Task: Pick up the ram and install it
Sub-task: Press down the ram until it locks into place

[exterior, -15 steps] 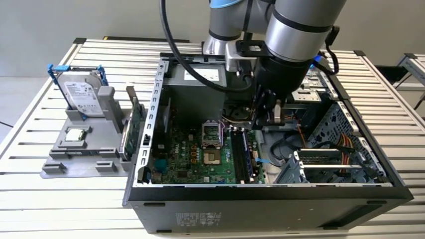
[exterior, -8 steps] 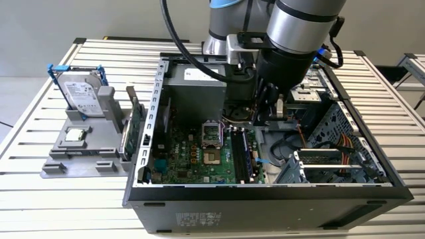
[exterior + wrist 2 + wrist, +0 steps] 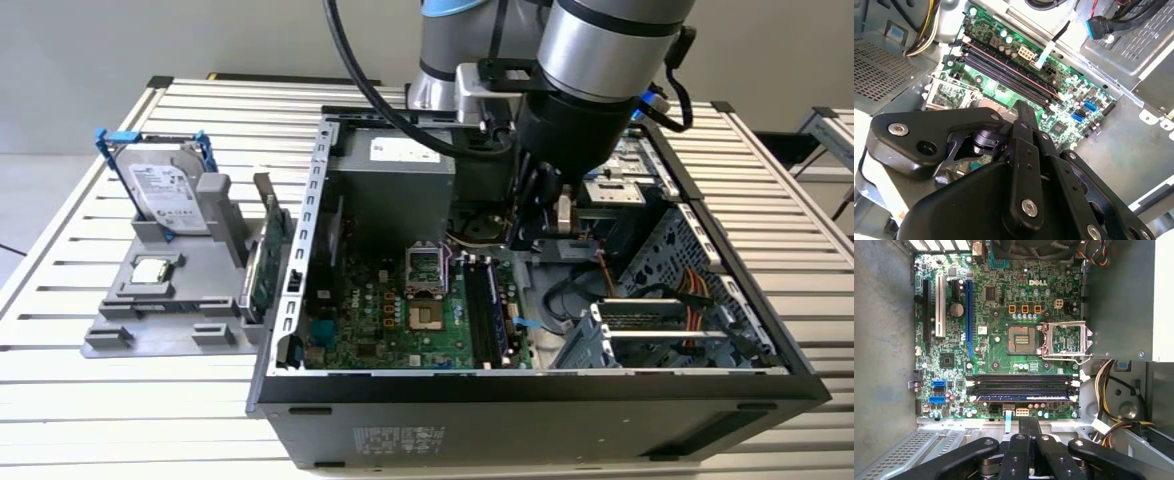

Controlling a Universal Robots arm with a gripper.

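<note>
The long thin dark stick of ram sat flat in a slot w/ black chips in a row, at the edge of the big green motherboard. The black robot gripper hung just beside it, not touching. Its fingers were pressed together w/ nothing between them.

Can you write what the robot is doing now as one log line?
gripper: shut, holding nothing | ram: sitting in motherboard slot | position: gripper near ram
</note>
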